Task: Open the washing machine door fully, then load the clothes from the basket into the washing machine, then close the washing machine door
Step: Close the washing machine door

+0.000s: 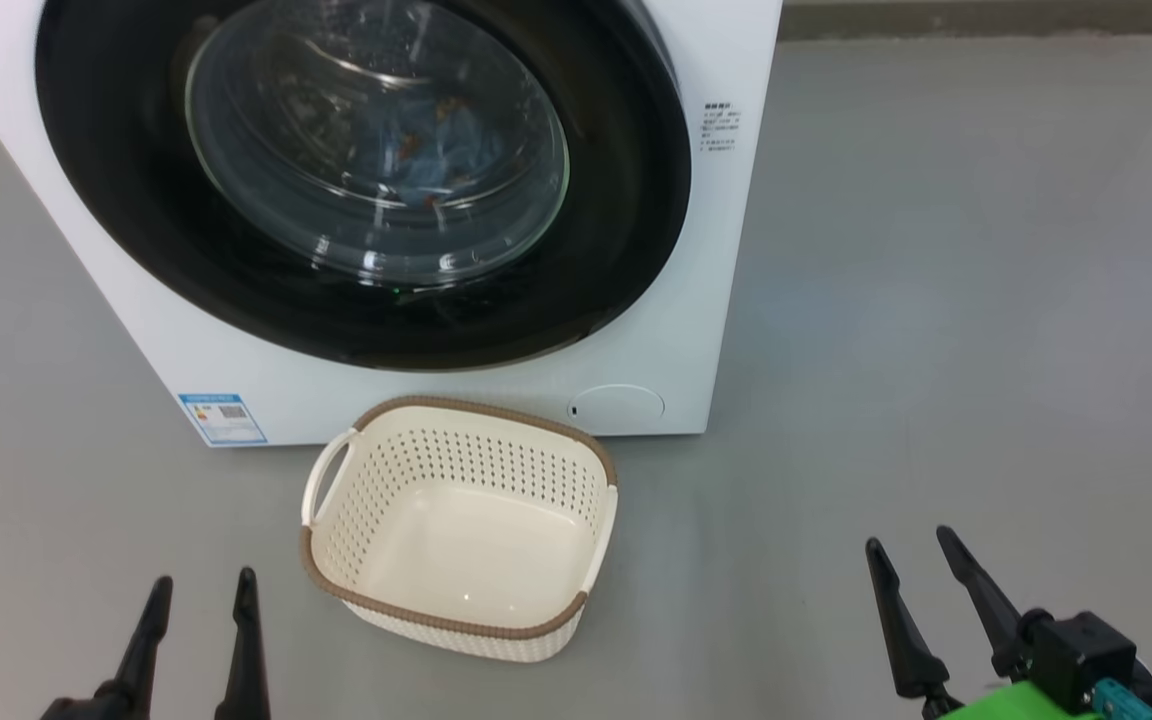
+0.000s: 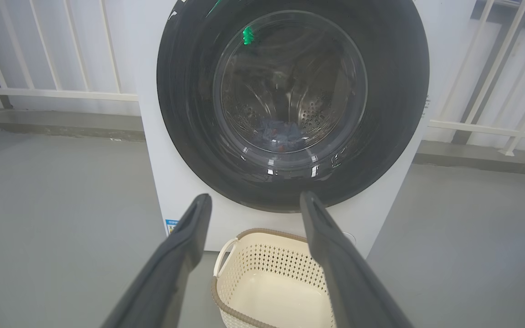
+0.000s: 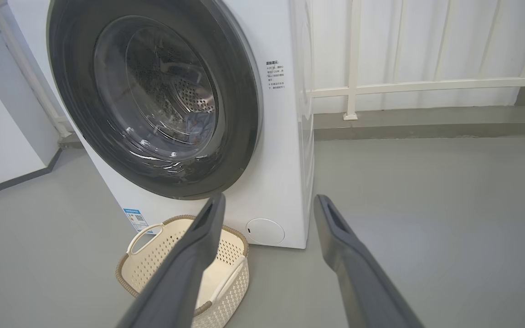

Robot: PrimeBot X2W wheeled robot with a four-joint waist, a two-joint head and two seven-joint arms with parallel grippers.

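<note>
Grey floor (image 1: 956, 300) wide rt of basket (image 1: 476, 465) & washing machine (image 1: 701, 300)

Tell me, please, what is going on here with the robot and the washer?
Nothing is being handled at this moment. The washing machine door looks shut, with the clothes visible inside behind its glass. The basket sits empty on the floor in front of the washing machine. The left gripper and right gripper hang open, apart from everything.
</note>
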